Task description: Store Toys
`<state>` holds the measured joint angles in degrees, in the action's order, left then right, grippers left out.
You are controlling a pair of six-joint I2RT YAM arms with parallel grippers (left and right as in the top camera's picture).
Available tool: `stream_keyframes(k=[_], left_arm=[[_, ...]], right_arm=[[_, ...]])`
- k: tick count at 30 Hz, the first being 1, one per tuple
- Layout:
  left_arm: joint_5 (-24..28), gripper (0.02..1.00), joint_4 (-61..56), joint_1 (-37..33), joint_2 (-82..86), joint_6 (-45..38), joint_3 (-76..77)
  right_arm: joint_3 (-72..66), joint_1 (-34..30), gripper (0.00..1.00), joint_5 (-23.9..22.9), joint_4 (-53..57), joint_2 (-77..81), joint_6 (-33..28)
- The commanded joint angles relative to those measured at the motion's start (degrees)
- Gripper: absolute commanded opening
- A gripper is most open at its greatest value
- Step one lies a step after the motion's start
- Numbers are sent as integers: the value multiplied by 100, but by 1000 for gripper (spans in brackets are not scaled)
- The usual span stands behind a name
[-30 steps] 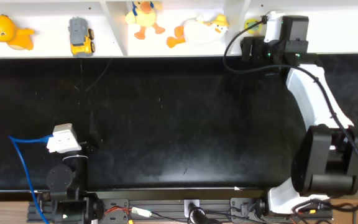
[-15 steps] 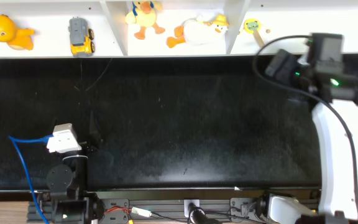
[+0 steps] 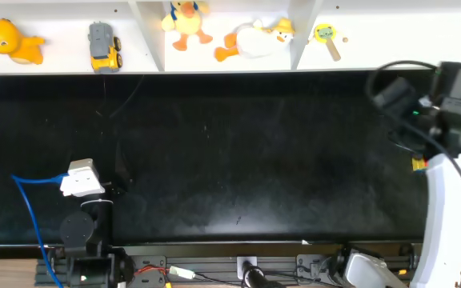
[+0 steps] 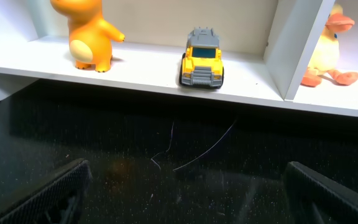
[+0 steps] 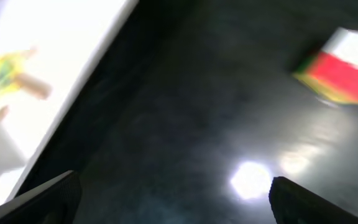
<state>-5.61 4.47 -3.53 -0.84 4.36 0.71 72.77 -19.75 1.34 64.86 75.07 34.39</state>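
The shelf (image 3: 214,66) is white, the tabletop (image 3: 238,152) black. The toy duck (image 3: 10,40) is orange, the truck (image 3: 104,46) yellow and grey, the plush duck (image 3: 186,20) yellow with orange feet, the block (image 5: 344,71) red and white.

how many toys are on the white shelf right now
5: orange duck and yellow truck in the left compartment, yellow plush duck and white duck in the middle, small stick toy in the right. More may hide farther back.

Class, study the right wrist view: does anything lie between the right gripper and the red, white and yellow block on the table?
Nothing visible does. The stretch of black table between the open right gripper and the block is bare, with just a bright patch of glare on it.
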Motion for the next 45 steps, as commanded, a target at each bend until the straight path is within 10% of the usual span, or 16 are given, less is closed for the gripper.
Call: stream_keyframes(k=[1, 13, 45], left_arm=[[35, 998, -9, -59, 68, 20, -24], [37, 998, -9, -59, 68, 20, -24], [35, 998, -9, -59, 68, 20, -24]], right_arm=[[13, -914, 996, -308, 249, 267, 455], [11, -2304, 998, -870, 232, 1327, -120], [-424, -1674, 998, -1545, -946, 2216, 313]])
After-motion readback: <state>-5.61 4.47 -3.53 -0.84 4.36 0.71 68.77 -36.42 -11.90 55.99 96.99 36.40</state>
